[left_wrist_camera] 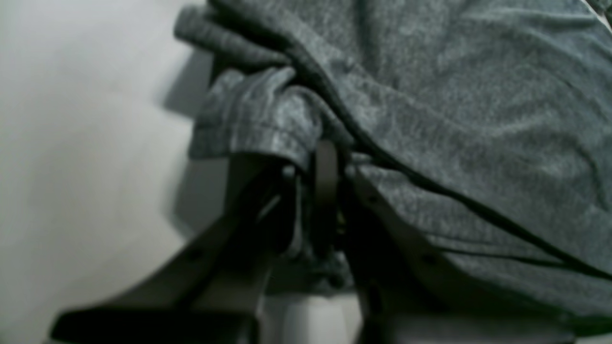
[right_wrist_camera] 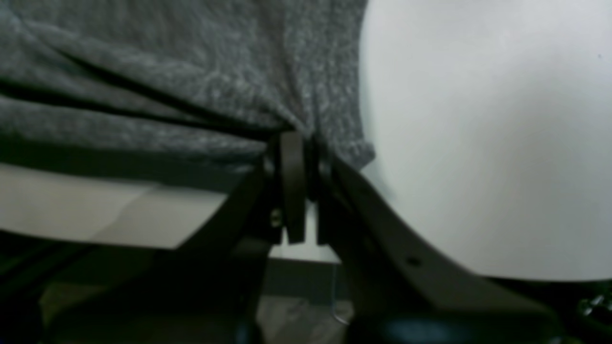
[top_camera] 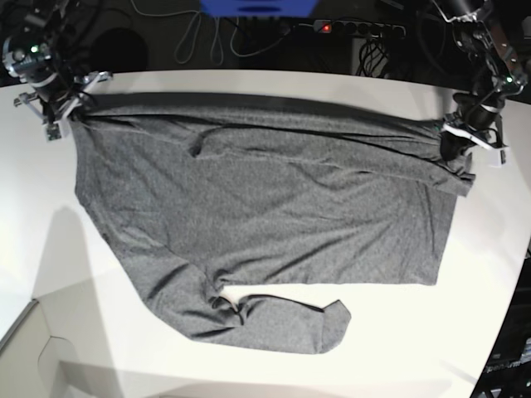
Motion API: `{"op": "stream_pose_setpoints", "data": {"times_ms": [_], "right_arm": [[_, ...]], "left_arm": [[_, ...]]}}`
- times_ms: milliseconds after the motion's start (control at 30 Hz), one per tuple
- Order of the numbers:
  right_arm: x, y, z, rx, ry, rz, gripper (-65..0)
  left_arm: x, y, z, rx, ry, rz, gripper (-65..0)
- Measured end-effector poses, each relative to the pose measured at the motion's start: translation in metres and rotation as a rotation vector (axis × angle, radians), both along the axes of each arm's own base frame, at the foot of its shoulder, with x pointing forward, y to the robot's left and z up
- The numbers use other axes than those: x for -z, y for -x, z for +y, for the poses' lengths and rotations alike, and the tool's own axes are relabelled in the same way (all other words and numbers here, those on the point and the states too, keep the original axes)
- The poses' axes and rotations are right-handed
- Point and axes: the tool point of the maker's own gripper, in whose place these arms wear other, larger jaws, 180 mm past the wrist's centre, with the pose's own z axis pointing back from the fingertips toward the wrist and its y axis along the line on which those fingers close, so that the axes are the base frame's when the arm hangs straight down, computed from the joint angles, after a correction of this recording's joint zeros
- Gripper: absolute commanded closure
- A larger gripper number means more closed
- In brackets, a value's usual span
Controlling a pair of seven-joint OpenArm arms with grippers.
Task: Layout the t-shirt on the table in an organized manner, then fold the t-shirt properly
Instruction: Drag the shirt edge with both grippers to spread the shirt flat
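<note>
The dark heather-grey t-shirt (top_camera: 265, 215) lies spread across the white table (top_camera: 415, 332), with one sleeve bunched toward the front edge. My left gripper (top_camera: 461, 149) is at the shirt's far right corner; in the left wrist view the left gripper (left_wrist_camera: 325, 157) is shut on a rumpled fold of the t-shirt (left_wrist_camera: 454, 105). My right gripper (top_camera: 68, 114) is at the far left corner; in the right wrist view the right gripper (right_wrist_camera: 301, 143) pinches the hem corner of the t-shirt (right_wrist_camera: 191, 81) beside bare table (right_wrist_camera: 478, 143).
Cables and a power strip (top_camera: 357, 28) lie in the dark area behind the table's far edge. The table's curved edge (top_camera: 506, 315) runs down the right side. A pale floor panel (top_camera: 25, 348) shows at the front left.
</note>
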Motion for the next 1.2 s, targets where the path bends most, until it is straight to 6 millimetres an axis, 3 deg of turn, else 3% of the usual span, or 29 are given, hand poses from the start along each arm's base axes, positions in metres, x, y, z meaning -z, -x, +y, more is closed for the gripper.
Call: {"op": "stream_pose_setpoints", "data": {"times_ms": [167, 400, 567, 1033, 1200], "right_arm": [[0.004, 0.020, 0.003, -0.003, 0.005, 0.042, 0.0], [0.007, 0.029, 0.003, -0.004, 0.002, 0.062, 0.0], [0.012, 0.036, 0.009, 0.014, -0.019, 0.074, 0.0], [0.015, 0.039, 0.014, 0.023, -0.034, 0.077, -0.2], [0.016, 0.042, 0.014, 0.023, -0.034, 0.084, -12.6]], "left_arm": [[-0.002, 0.013, 0.000, 0.012, -0.025, 0.012, -0.2], [0.000, 0.022, 0.000, 0.016, -0.032, 0.028, -0.2], [-0.006, 0.028, 0.020, -0.045, -0.044, 0.014, -0.2], [0.000, 0.032, 0.019, -0.034, -0.037, 0.055, -0.5], [0.012, 0.044, 0.014, -0.002, -0.024, 0.157, -0.5]]}}
